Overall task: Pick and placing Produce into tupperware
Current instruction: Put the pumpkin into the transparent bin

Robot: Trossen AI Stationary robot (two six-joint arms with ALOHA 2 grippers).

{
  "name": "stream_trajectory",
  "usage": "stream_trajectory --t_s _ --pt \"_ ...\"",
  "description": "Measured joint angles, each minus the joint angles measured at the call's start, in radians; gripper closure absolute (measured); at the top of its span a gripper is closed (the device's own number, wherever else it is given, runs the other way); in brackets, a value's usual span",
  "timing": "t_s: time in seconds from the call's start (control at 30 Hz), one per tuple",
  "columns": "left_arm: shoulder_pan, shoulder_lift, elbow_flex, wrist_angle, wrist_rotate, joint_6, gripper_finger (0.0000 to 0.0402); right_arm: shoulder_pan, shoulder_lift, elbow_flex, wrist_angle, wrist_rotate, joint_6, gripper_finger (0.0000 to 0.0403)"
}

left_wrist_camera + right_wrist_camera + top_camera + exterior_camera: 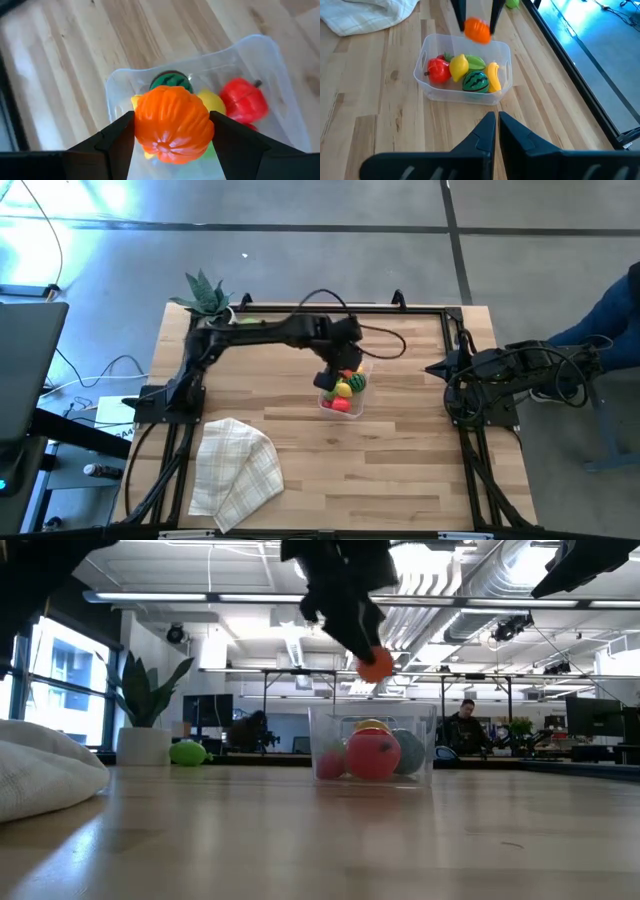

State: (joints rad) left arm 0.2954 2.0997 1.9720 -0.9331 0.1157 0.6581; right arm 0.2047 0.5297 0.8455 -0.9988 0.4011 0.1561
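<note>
Between my left gripper's [172, 131] 2 dark fingers [117, 140] sits an orange pumpkin [172, 124], pinched from both sides and filling a small part of my left wrist view. I hold it in the air just above the clear tub [342, 392], over the tub's rim rather than inside it; from table height the pumpkin [376, 664] hangs clear above the tub [372, 748].

Inside the tub [465, 70] lie 6 other toy pieces: a red pepper [437, 70], a small red piece with a green top, a yellow lemon [459, 66], a light green piece [475, 62], a striped dark green watermelon [475, 81] and a yellow banana [493, 77].

The tub stands on the wooden table [400, 450], near its middle. A checked beige cloth [236, 472] lies crumpled toward the table's front left, well apart from the tub. At the back left corner stands a spiky green plant [205, 293], and just beside it lies 1 light green piece [187, 752] of produce, outside the tub.

My right gripper [497, 120] waits at the table's right side, well apart from the tub, its fingers pressed together and holding nothing.
</note>
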Motion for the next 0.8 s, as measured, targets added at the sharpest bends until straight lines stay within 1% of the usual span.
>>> stream_trajectory --t_s 0.07,0.4,0.6,0.8 --pt "-0.001 0.028 0.0 -0.015 -0.008 0.001 0.0179 0.0 0.0 0.0 0.0 0.0 0.0 0.0392" --pt "0.0 0.144 0.0 -0.023 -0.137 0.021 0.0179 0.0 0.0 0.0 0.001 0.0 0.0 0.0392" --pt "0.006 0.163 0.0 -0.034 -0.161 0.028 0.0179 0.0 0.0 0.0 0.0 0.0 0.0 0.0392" --pt "0.006 0.163 0.0 -0.006 -0.176 0.044 0.0179 0.0 0.0 0.0 0.0 0.0 0.0 0.0392"
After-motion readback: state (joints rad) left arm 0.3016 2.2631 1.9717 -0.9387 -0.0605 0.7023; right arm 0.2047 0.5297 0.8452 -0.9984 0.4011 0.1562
